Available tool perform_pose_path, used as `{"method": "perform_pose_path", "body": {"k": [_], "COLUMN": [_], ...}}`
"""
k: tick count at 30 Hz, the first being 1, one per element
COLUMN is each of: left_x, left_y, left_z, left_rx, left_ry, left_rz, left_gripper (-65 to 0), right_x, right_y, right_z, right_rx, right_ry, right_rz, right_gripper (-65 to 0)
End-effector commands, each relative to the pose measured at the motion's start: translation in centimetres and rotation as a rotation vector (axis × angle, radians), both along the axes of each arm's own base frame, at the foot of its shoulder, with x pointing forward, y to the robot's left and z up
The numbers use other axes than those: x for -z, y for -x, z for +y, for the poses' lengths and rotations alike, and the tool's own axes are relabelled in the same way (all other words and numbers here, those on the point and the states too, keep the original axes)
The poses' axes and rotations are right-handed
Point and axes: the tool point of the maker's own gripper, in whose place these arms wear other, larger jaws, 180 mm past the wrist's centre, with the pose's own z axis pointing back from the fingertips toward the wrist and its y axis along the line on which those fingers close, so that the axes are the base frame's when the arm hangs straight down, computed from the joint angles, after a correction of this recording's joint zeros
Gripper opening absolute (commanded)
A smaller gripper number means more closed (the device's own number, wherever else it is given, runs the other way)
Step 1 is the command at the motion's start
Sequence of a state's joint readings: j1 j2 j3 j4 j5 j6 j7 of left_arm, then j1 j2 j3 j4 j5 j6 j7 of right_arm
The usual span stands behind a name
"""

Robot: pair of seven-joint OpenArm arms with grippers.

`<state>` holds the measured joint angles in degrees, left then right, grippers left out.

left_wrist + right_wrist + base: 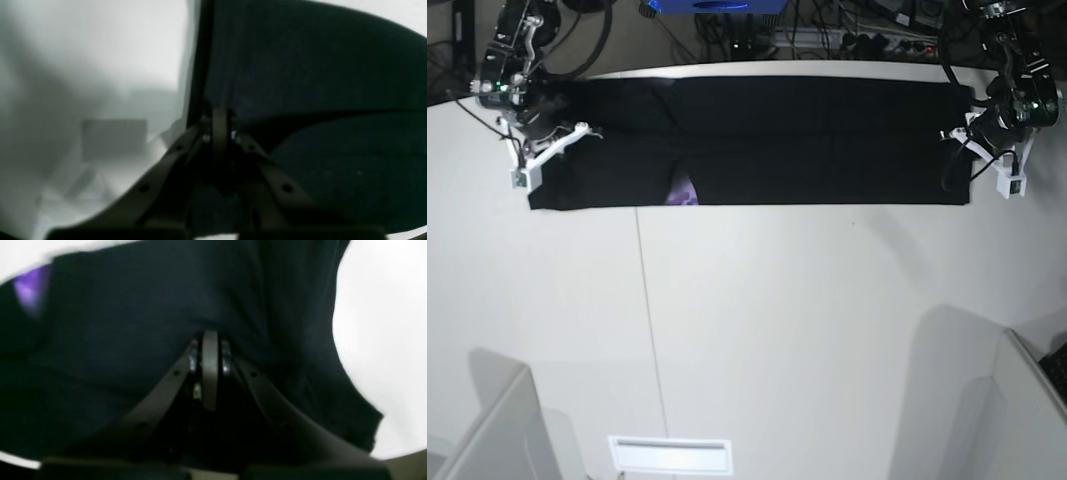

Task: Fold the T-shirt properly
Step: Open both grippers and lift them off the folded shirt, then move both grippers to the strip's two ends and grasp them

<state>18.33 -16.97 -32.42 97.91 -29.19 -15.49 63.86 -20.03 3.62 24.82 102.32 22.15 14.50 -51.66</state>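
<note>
T-shirt (pixel 757 140) — black, stretched in a long band above the white surface (pixel 757 330), its two ends at the fingers. Left fingers (pixel 220 125) and right fingers (pixel 210 350) closed, each seemingly pinching cloth. Risk: uneven pulling slips an edge free — fold goes crooked.

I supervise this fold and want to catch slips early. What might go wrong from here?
1. The T-shirt hangs stretched as a long band between the left gripper and the right gripper; uneven pulling may skew it.
2. The purple print peeks at the front edge, so layers may bunch there.
</note>
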Motion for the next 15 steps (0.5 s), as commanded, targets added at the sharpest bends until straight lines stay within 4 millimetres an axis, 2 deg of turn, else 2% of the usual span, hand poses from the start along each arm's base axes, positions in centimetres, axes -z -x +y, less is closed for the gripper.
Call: {"method": "perform_pose_path", "body": {"k": [1, 5, 8, 10, 13, 15], "left_x": [-0.1, 3.7, 5.3, 6.1, 6.4, 6.5], "left_y": [-0.3, 0.7, 0.0, 0.1, -1.5, -2.7], "left_z": [0.8, -0.5, -1.0, -1.0, -1.1, -0.9], "left_rx": [-0.006, 0.013, 0.026, 0.031, 0.034, 0.022], "left_ry": [-0.02, 0.031, 0.031, 0.022, 0.023, 0.028], "left_rz": [-0.002, 0.107, 0.097, 0.109, 0.103, 0.098], "left_gripper": [-65.0, -65.0, -65.0, -65.0, -65.0, -65.0], "right_x": [0.1, 2.2, 3.3, 3.7, 4.3, 4.6], "right_y": [-0.4, -0.2, 0.1, -0.2, -1.3, -2.9], "right_z": [-0.6, -1.1, -1.3, -1.4, -2.1, -2.4], "right_rx": [0.004, 0.028, 0.044, 0.052, 0.061, 0.074], "right_ry": [0.013, 0.004, -0.008, -0.014, -0.015, -0.028], "right_rz": [-0.007, 0.022, 0.035, 0.035, 0.033, 0.018], "right_gripper": [-65.0, -65.0, -65.0, -65.0, -65.0, -65.0]}}
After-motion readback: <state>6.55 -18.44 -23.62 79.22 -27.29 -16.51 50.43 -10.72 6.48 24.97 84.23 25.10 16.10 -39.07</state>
